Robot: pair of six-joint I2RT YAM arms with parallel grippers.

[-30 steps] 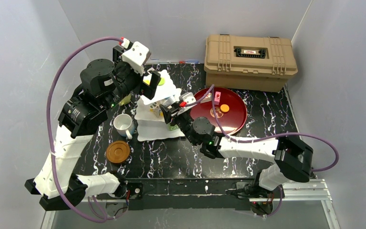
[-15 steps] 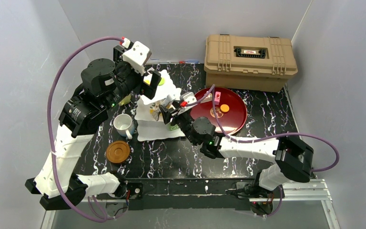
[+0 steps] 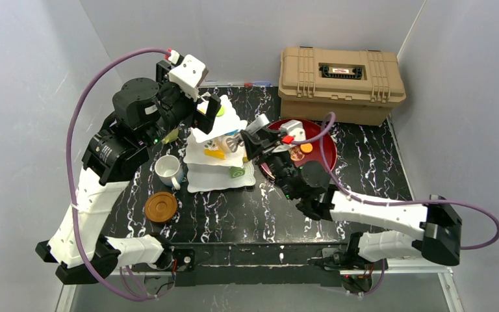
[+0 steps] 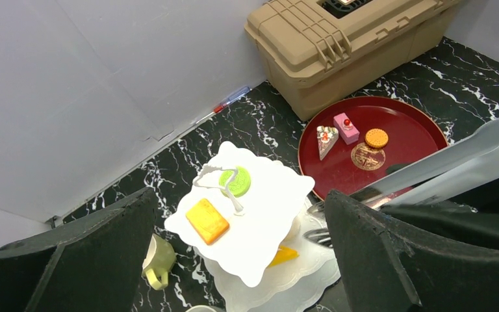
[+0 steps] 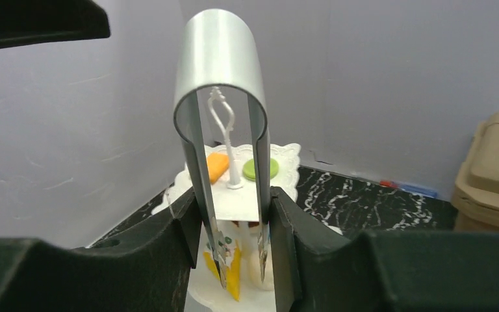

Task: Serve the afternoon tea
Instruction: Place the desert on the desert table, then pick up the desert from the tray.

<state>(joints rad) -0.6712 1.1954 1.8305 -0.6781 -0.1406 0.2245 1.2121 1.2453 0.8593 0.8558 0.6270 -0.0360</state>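
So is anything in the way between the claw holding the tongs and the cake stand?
Nothing visible does. The right claw grips metal tongs, and their tips reach in under the top tier of the cake stand, beside a yellow wedge pastry.

Black marble table: stand, white mug, green mug and coaster are set left; tray and case right.
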